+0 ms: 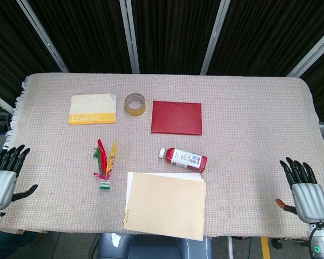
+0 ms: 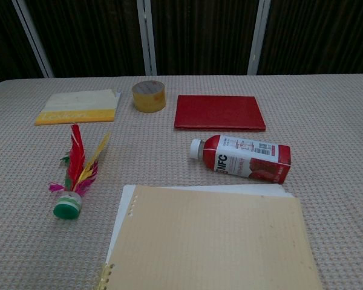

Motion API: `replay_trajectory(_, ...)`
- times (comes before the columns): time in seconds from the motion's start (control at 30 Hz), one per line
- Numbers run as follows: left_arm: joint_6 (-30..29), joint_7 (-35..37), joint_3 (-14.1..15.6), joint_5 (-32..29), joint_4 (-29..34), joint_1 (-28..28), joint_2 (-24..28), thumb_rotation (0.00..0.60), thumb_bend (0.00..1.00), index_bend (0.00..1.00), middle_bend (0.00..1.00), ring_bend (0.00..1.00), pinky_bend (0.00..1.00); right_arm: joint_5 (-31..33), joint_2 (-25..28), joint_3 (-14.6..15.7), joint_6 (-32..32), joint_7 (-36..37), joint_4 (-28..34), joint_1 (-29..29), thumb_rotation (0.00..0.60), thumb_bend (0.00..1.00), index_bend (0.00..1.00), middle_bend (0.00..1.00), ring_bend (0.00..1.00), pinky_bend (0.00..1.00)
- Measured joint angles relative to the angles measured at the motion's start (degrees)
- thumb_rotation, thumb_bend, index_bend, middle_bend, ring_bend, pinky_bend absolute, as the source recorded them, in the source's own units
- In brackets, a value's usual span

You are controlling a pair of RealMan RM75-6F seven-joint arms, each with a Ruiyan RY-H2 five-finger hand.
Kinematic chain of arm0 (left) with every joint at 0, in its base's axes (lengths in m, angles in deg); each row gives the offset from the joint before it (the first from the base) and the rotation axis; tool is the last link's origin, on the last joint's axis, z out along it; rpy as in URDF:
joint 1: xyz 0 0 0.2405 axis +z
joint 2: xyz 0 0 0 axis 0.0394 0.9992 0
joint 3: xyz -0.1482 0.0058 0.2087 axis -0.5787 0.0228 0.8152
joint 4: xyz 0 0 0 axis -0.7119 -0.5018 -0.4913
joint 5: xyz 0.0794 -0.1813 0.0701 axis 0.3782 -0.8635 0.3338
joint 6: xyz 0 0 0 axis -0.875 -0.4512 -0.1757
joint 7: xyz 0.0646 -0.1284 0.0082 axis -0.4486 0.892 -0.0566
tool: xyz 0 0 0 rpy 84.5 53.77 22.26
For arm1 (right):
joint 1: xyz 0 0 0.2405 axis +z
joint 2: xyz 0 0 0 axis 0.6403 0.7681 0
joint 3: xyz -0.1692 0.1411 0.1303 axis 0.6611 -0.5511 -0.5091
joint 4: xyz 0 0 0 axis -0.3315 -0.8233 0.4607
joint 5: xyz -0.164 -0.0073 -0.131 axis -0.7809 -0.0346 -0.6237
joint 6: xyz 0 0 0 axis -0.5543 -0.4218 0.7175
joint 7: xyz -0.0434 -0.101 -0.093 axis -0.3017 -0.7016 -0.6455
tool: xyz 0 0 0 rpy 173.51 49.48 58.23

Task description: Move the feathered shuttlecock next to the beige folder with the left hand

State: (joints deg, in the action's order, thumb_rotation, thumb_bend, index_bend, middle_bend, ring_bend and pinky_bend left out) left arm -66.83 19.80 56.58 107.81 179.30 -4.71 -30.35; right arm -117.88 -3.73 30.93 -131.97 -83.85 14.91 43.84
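Observation:
The feathered shuttlecock (image 1: 105, 164) (image 2: 76, 174) lies on the cloth with its green base toward me and red, yellow and pink feathers pointing away. The beige folder (image 1: 166, 204) (image 2: 212, 241) lies flat at the front middle, just right of the shuttlecock, a small gap between them. My left hand (image 1: 4, 175) hovers open at the table's front left corner, well left of the shuttlecock, fingers straight and apart. My right hand (image 1: 303, 189) hovers open at the front right corner, holding nothing. Neither hand shows in the chest view.
A red bottle (image 1: 184, 158) (image 2: 245, 158) lies on its side behind the folder. Further back are a red book (image 1: 177, 117) (image 2: 219, 112), a tape roll (image 1: 135, 103) (image 2: 149, 96) and a yellow-and-white booklet (image 1: 93, 109) (image 2: 78, 106). The table cloth (image 1: 259, 124) lies under everything.

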Motion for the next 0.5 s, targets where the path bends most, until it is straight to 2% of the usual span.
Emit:
replay_trajectory(0.37, 0.62, -0.97, -0.65, -0.12, -1.60, -0.99, -1.51, 0.566, 0.19, 0.00, 0.00, 0.00, 0.00, -1.22, 0.60, 0.57, -1.08, 1.35, -0.11, -0.55, 0.600, 0.08, 0.00, 0.00, 0.00, 0.00)
replay_trajectory(0.5, 1.73, -0.91, -1.27, -0.30, -3.90, -2.18, -2.65, 0.571, 0.19, 0.08, 0.00, 0.00, 0.00, -2.25, 1.29, 0.81, -3.13, 3.09, -0.20, -1.50, 0.600, 0.08, 0.00, 0.00, 0.00, 0.00)
